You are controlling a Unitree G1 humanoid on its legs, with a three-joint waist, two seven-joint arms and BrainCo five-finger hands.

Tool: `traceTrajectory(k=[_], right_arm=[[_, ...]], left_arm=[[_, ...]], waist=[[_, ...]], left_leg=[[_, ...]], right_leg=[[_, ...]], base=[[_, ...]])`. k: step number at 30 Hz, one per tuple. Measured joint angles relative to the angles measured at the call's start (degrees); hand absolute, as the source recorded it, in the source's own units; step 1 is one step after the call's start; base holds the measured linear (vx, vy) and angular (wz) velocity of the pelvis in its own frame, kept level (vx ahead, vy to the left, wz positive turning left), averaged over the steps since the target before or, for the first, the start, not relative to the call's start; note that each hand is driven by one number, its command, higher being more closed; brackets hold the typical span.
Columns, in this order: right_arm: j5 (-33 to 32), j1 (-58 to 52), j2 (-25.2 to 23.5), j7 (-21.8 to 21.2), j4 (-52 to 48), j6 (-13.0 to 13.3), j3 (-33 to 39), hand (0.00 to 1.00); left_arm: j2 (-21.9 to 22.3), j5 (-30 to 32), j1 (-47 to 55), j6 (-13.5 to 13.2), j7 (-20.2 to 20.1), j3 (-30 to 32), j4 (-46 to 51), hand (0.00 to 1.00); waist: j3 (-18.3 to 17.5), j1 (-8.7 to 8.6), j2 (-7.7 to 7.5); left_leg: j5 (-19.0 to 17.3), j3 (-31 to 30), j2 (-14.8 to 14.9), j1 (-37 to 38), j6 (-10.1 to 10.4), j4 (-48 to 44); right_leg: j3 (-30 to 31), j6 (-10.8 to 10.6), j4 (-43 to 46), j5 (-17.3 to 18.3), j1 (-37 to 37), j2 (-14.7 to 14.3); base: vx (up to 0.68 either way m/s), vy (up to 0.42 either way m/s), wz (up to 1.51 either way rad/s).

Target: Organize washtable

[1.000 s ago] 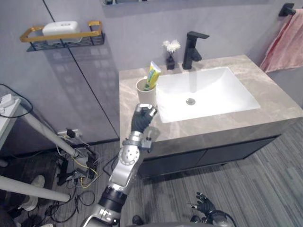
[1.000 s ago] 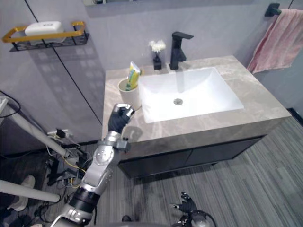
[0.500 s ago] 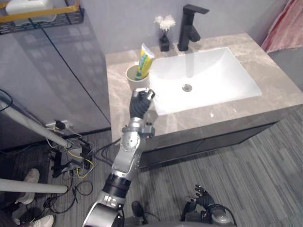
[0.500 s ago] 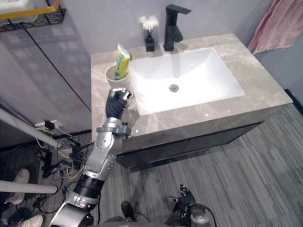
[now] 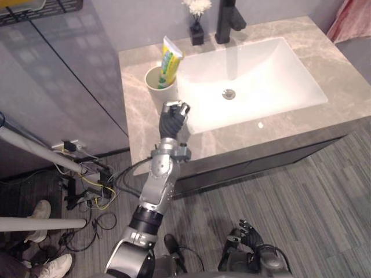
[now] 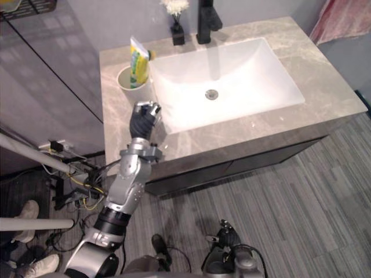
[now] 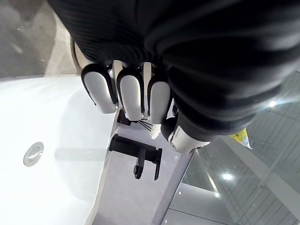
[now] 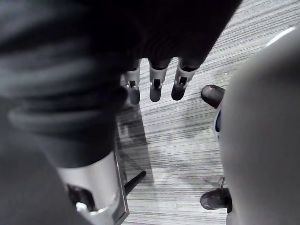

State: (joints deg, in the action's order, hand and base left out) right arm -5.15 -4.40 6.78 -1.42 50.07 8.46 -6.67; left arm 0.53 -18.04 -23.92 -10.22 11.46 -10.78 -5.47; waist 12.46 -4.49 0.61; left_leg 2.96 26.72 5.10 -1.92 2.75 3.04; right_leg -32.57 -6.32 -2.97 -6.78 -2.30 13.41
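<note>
Left hand (image 5: 173, 117) curled, empty, near round cream cup (image 5: 154, 87) with glossy yellow-green tube (image 5: 170, 61), on marbled stone surface (image 5: 138, 124). Right hand (image 8: 154, 89) fingers loose, straight.

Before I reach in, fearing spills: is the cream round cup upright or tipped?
Upright: the cream round cup stands on its base, mouth up, yellow-green toothpaste tube standing inside.

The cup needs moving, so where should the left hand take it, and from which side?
Probably round the cup's bare side wall, from the near side, where the left hand hovers. It stands upright and round; the toothpaste tube sticking from its mouth blocks a top grasp.
</note>
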Motion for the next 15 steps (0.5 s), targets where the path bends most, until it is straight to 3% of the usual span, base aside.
traceTrajectory(k=[15], right_arm=[[-0.49,0.15,0.62,0.05,-2.19,0.07,0.0,0.0]], left_arm=[[0.36,-0.26,-2.64,-0.07,1.14,1.58,-2.59,1.0]], waist=[[2.04,-0.32,0.42]], left_leg=[[-1.7,0.14,0.22,-3.92,-0.48,-3.7]], right_leg=[[1.18,0.03,1.64,0.02,-3.59,0.95]], base=[[-0.02,0.001,-0.02]])
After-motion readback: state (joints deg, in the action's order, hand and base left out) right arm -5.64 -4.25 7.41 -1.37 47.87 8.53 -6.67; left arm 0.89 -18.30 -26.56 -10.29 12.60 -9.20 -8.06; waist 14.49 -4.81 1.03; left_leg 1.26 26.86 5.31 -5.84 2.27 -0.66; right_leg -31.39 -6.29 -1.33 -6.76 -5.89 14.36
